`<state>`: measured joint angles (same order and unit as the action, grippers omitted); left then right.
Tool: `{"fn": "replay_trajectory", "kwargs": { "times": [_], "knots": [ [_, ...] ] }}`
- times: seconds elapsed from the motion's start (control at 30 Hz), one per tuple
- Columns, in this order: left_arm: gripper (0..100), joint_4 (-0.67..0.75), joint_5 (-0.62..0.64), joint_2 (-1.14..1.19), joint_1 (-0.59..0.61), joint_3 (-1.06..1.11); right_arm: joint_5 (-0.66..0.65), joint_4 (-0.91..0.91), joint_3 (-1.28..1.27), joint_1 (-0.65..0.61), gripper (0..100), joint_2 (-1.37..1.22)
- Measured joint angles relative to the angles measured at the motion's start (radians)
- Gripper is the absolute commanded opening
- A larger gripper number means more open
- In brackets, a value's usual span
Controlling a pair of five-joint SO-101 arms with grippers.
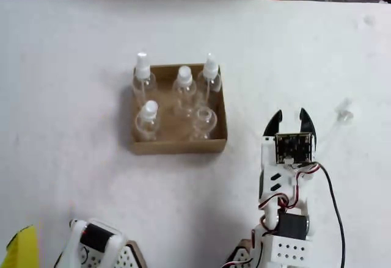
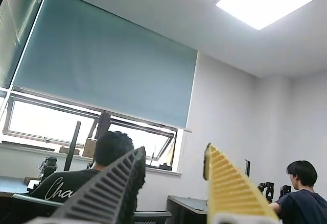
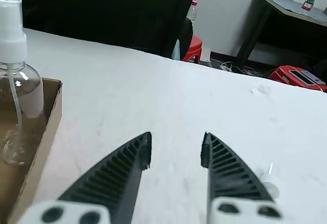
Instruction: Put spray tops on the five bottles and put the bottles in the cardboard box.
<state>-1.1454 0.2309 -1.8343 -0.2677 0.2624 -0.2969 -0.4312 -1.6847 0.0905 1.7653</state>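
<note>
Right pincer (image 1: pixel 292 120) sits moderately wide and empty over the white table (image 1: pixel 73 66), to the right of the shallow brown cardboard box (image 1: pixel 177 144) and near its front corner. All five clear plastic bottles (image 1: pixel 184 88) stand inside that box. Four wear white spray heads, while the uncapped clear bottle (image 1: pixel 203 121) in the box's front right corner has a bare neck. The loose clear spray top (image 1: pixel 344 114) lies farther right of the box, beyond the pincer. It is faint against the table, but it seems to rest on its side with a thin dip tube trailing from it. The main risk is probably the pick: jaws closing on the tube rather than the head could bend it or flick the light part away. Fitting looks risky too. The tube has to enter a narrow neck on a bottle standing loose and close to capped neighbours, so an off-centre push could tip it or knock the others over. Nothing steadies that bottle, since the left pincer (image 2: pixel 173 152), parted and empty, points at the ceiling, well apart from the box.
</note>
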Motion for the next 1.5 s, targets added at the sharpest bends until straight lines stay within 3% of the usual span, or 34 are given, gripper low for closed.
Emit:
{"fn": "replay_trajectory", "kwargs": {
  "times": [0.27,0.53,0.8,1.13,1.5],
  "knots": [
    [18,-0.048,0.028,0.000,0.000,0.000,0.000,-0.029,0.000,0.000,14.1,0.000],
    [18,-0.112,-0.143,0.000,-0.003,0.120,0.000,-0.031,0.000,0.000,14.1,0.000],
    [18,-0.164,-0.468,0.000,0.015,0.358,0.000,-0.031,0.000,0.000,14.1,0.000],
    [18,-0.186,-0.420,0.000,0.296,0.359,0.000,-0.031,0.000,0.000,14.1,0.000],
    [18,-0.186,-0.414,0.000,0.347,0.359,0.000,-0.031,0.000,0.000,14.3,0.000]
  ]
}}
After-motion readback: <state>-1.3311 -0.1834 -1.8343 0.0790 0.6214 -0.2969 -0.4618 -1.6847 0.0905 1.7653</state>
